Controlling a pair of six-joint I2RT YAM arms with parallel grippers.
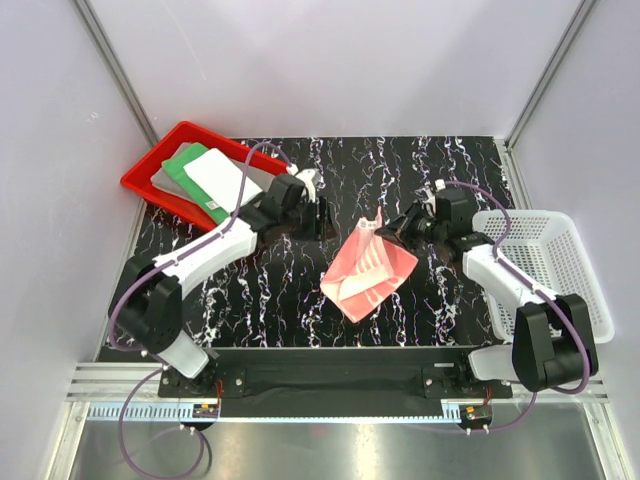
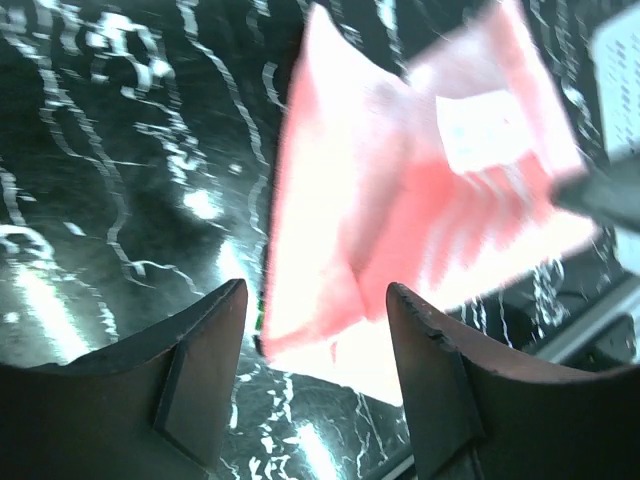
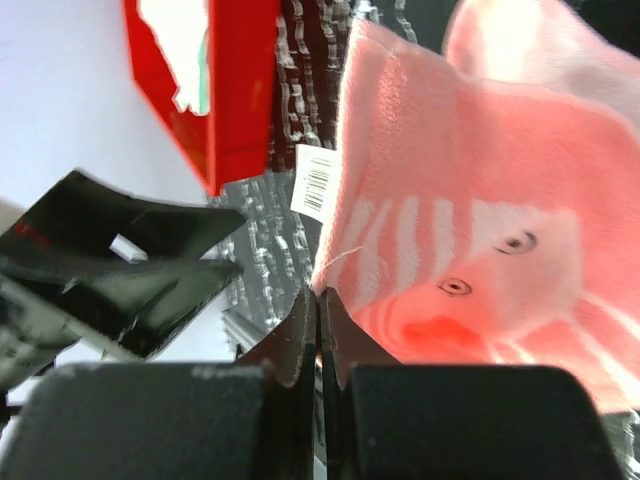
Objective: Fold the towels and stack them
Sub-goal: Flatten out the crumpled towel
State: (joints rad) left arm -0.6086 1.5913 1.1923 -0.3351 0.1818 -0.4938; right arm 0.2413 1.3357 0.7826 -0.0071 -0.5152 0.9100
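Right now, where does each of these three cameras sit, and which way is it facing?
Top external: fixed above and behind the arm bases, looking down on the table; the left arm and right arm show whole.
Left wrist: on the left arm, looking past its open left end effector at the pink towel.
Right wrist: on the right arm, looking past the right end effector, shut on that towel's edge, toward the red tray.
Shared: both wrist views show the pink towel.
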